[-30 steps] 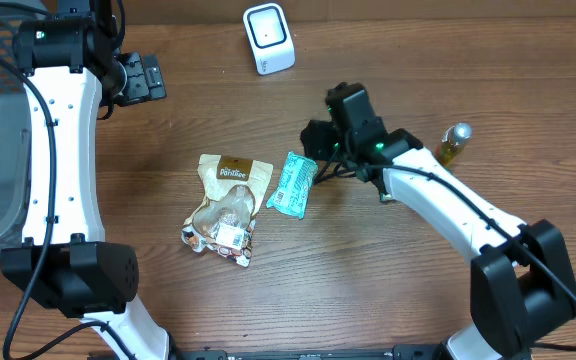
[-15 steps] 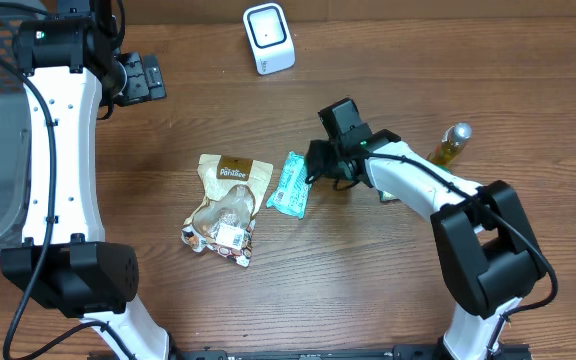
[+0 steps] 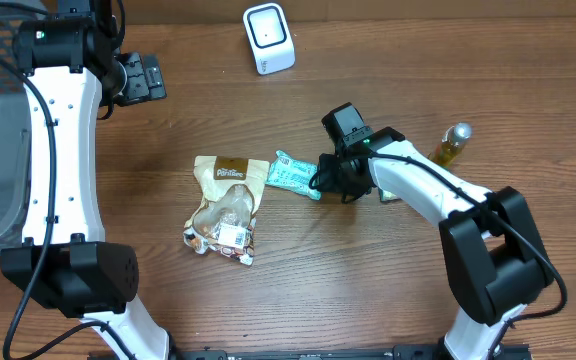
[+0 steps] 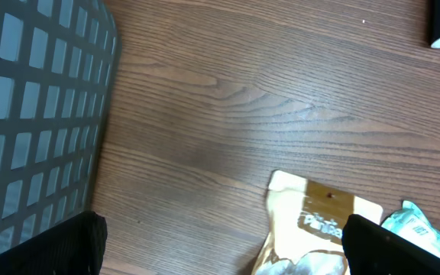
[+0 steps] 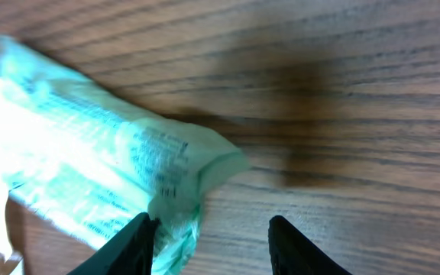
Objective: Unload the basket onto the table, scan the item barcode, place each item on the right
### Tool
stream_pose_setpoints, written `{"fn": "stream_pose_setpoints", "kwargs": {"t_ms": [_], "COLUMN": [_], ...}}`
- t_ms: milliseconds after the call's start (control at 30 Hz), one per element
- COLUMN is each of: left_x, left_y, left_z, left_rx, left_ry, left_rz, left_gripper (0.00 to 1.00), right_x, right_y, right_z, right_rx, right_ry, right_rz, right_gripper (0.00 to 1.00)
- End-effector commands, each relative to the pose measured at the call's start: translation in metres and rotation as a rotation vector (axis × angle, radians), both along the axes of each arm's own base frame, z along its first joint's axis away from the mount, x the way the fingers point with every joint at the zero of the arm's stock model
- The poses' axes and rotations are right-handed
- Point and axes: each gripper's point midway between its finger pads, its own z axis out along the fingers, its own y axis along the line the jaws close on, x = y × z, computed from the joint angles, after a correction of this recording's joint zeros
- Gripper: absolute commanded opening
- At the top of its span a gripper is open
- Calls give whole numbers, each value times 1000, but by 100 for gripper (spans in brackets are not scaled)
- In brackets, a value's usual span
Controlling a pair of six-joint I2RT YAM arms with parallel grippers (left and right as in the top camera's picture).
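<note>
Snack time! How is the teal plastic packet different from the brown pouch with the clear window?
The teal plastic packet is slimmer; the brown pouch is wider. The packet's end sits between the fingers of the right gripper; no gripper is at the pouch. Both lie on the wooden table.

The left arm (image 3: pixel 63 150) stood stretched far forward along its own side, white links nearly in line. At its end the left gripper (image 3: pixel 140 78) hung with jaws spread fully wide, the dark fingertips (image 4: pixel 67 244) sitting in the bottom corners of its wrist view. The right arm (image 3: pixel 428 188) reached in towards the middle, elbow bent, wrist tipped down. The right gripper (image 3: pixel 326 178) was carried low, its two fingers (image 5: pixel 290 246) partly apart with a clear gap between them
</note>
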Motion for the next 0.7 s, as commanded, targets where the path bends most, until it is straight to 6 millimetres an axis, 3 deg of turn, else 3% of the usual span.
{"fn": "stream_pose_setpoints", "kwargs": {"t_ms": [0,167,300,667], "left_x": [0,0,0,0], "left_y": [-1,-1,-1,-1], "left_z": [10,10,10,10], "left_rx": [-1,-1,0,-1], "left_ry": [-30,-30,-30,-30], "left_rz": [6,6,6,6], "left_gripper": [100,99,99,100], "right_x": [0,-8,-9,0], "right_y": [10,26,16,21], "right_z": [27,31,13,-15], "right_rx": [75,171,132,210], "right_ry": [-41,0,25,-54], "right_rz": [23,43,-52,-138], "right_gripper": [45,45,44,41]}}
